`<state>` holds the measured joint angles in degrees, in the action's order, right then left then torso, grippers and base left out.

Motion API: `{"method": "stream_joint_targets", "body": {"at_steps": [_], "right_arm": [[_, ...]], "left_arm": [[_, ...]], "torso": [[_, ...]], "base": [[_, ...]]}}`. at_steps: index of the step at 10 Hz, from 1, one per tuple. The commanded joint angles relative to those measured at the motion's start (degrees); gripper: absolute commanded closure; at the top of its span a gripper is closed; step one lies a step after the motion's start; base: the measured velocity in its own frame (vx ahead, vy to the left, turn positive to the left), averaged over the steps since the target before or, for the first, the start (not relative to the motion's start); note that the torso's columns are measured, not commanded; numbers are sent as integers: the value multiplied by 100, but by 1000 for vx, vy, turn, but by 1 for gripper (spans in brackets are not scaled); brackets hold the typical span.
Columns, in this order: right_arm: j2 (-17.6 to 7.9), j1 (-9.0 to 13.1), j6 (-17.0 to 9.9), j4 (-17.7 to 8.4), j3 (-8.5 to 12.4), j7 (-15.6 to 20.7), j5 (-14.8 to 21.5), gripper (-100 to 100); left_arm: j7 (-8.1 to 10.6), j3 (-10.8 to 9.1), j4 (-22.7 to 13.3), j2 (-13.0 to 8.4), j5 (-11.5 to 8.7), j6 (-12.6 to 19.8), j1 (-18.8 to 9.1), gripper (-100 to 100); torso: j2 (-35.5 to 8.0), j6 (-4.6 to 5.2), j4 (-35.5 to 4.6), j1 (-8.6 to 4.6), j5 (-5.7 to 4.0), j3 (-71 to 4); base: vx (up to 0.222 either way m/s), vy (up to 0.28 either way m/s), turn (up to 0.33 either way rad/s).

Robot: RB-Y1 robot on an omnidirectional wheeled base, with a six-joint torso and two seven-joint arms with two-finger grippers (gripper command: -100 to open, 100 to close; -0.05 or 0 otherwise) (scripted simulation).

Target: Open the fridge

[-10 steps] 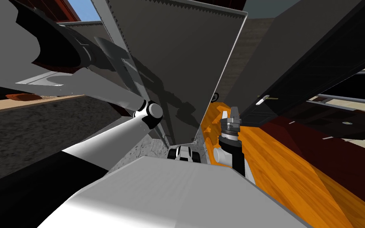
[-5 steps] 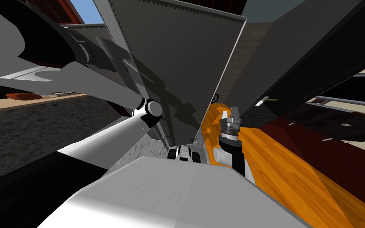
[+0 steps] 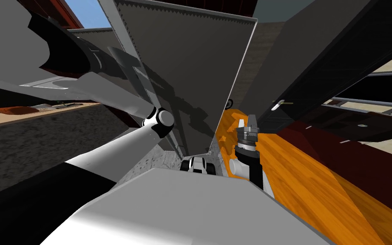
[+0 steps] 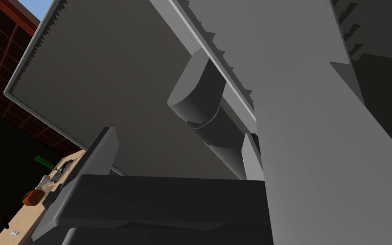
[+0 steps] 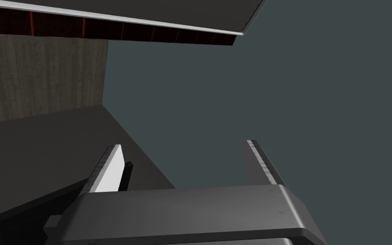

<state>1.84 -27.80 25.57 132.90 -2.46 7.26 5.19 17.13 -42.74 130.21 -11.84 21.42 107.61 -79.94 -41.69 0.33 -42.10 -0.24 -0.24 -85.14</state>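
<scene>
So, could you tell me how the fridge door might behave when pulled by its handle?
The door is a broad flat slab, so probably stiff and heavy, swinging rather than flexing. Its handle looks smooth and rounded, so the fingers may slip.

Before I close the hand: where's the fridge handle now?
Left wrist view: the handle runs along the grey door's edge, between the left hand's open fingers, closer to one of them than the other.

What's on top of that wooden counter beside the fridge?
A reddish-brown item, a small white thing and a green-handled tool lie on the counter; the left gripper hides its near part.
</scene>
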Motion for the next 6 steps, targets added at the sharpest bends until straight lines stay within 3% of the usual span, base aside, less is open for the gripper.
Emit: {"method": "stream_joint_targets", "body": {"at_steps": [1, 2, 3, 6], "right_arm": [[0, -1, 0, 0, 0, 0, 0, 0], [0, -1, 0, 0, 0, 0, 0, 0], [0, -1, 0, 0, 0, 0, 0, 0], [1, -3, 1, 1, 0, 0, 0, 0]], "left_arm": [[99, -17, -110, 21, 13, -259, 80, -100], [68, -25, -73, 28, 15, -150, 84, -100], [-10, 20, 33, 6, -19, 13, -30, 100], [-172, 76, 247, -17, -66, 421, -196, 100]], "torso": [[9, -10, -2, 12, 5, -7], [14, -15, -3, 30, 11, -9], [8, -21, 1, 33, 20, -1], [-12, -10, -10, -24, -15, 13]], "base": [[-28, 40, -43], [-22, 14, 1], [21, -48, 104], [61, -90, 142]]}}
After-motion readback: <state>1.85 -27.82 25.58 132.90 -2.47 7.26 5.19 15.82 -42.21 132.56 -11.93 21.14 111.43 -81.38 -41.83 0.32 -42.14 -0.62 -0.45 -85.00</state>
